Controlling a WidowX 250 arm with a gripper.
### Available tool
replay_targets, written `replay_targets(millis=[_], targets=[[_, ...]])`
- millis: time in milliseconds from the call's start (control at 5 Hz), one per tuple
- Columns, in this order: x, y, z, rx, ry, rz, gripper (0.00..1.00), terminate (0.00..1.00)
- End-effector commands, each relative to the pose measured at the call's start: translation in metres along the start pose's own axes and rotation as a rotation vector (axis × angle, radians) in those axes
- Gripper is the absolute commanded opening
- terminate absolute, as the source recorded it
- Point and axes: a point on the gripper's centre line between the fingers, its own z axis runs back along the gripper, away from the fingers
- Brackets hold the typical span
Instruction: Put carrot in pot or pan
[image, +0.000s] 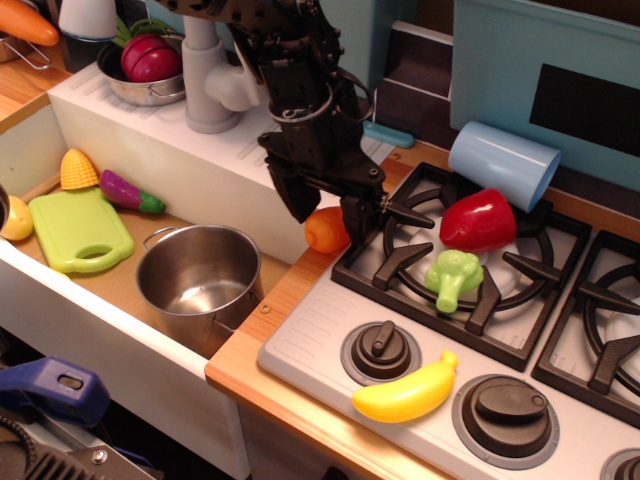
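The carrot (325, 231), a stubby glossy orange toy, lies on the wooden counter strip between the sink and the stove's left edge. My gripper (328, 215) is open and has come down over it, one black finger on the carrot's left and one on its right, hiding its right end. I cannot tell whether the fingers touch it. The shiny steel pot (200, 279) stands empty in the sink basin, below and left of the carrot.
On the near burner grate (400, 262) lie a red pepper (478, 220) and a green broccoli (452, 276). A yellow banana (405, 393) lies by the knobs. A blue cup (503, 163) lies behind. A green board (80, 230), corn (78, 169) and eggplant (130, 192) are in the sink; a faucet (208, 70) and bowl (148, 68) stand behind.
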Motion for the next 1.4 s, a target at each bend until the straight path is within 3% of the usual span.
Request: replay_targets(millis=[0,200,600,800,1000,1200], targets=[[0.001,0.003,-0.010,0.012,0.000,0.008,0.00,0.00],[0.006,0.004,-0.001,0.037,0.012,0.004,0.00,0.00],[0.001,0.021,0.038,0.149,0.069,-0.008,0.00,0.00],[-0.012,0.033,0.052,0.247,0.094,0.014,0.00,0.00],[-0.032,0.052,0.061,0.315,0.157,0.024,0.00,0.00],[-0.052,0.061,0.062,0.353,0.158,0.049,0.00,0.00]])
